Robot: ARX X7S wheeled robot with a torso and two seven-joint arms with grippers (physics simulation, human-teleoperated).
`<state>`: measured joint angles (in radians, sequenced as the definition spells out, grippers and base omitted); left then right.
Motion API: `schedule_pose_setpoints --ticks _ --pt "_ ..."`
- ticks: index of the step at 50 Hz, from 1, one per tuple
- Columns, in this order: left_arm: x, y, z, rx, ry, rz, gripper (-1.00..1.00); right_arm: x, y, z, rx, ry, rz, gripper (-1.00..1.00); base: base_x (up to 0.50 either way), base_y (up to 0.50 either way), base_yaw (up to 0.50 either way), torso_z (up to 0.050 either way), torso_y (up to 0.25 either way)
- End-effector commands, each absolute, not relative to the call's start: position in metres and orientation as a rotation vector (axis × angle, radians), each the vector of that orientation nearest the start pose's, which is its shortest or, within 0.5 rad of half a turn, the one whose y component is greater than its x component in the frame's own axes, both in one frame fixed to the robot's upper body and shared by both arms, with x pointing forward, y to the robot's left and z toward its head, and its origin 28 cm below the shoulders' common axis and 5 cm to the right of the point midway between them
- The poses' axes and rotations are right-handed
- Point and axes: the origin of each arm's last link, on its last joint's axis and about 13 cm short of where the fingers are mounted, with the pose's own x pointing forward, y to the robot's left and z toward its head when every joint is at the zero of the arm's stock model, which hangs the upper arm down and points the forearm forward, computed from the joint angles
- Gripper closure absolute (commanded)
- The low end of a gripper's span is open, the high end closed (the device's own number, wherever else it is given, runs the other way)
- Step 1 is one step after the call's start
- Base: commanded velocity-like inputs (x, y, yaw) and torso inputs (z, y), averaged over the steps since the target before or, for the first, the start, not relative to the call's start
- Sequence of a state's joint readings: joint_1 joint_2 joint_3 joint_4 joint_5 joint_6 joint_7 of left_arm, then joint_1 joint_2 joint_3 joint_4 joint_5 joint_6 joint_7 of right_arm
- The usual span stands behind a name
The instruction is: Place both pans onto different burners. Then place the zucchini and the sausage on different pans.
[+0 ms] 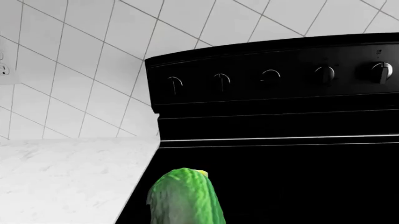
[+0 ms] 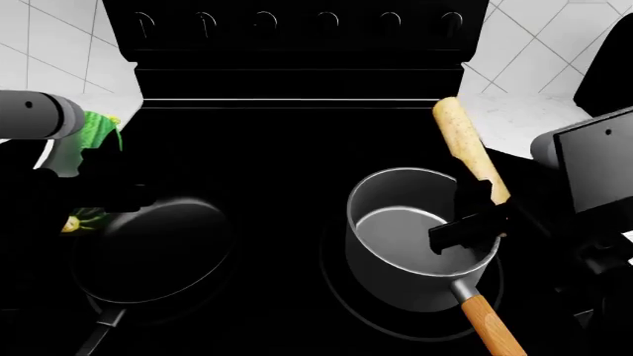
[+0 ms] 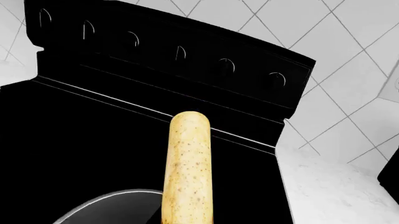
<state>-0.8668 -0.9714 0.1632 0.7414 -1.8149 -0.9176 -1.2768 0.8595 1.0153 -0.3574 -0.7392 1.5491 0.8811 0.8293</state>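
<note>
The stovetop (image 2: 287, 148) is glossy black glass, smooth, with faint ring outlines. The saucepan (image 2: 420, 245) looks like brushed grey steel with a warm wooden handle (image 2: 493, 325). The frying pan (image 2: 148, 252) is dark with a dull sheen. The zucchini (image 1: 186, 198) has bright green glossy skin; the sausage (image 3: 187, 172) is matt tan, finely speckled. The worktop (image 1: 62, 177) is pale marbled stone; the wall tiles (image 1: 81, 51) are smooth white.

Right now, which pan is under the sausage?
The deep grey steel saucepan with the wooden handle; the right pincer holds the sausage above it, not the black frying pan.
</note>
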Motion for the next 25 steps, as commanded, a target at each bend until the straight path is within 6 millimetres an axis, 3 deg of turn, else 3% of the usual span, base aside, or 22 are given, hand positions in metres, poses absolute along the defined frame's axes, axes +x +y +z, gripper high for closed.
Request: schedule_pose_setpoints --ticks 1,8,25 --pt "0.174 0.258 0.281 0.081 0.001 0.015 1.00 0.207 -0.147 0.263 -0.292 0.131 0.190 1.00 0.00 0.00 0.00 0.000 0.000" --pt "0.175 0.260 0.280 0.078 0.003 0.021 1.00 0.216 -0.145 0.263 -0.327 0.177 0.188 1.00 0.00 0.00 0.00 0.000 0.001" --pt "0.176 0.265 0.276 0.064 0.013 0.035 1.00 0.212 -0.130 0.262 -0.399 0.238 0.240 1.00 0.00 0.00 0.00 0.001 0.001"
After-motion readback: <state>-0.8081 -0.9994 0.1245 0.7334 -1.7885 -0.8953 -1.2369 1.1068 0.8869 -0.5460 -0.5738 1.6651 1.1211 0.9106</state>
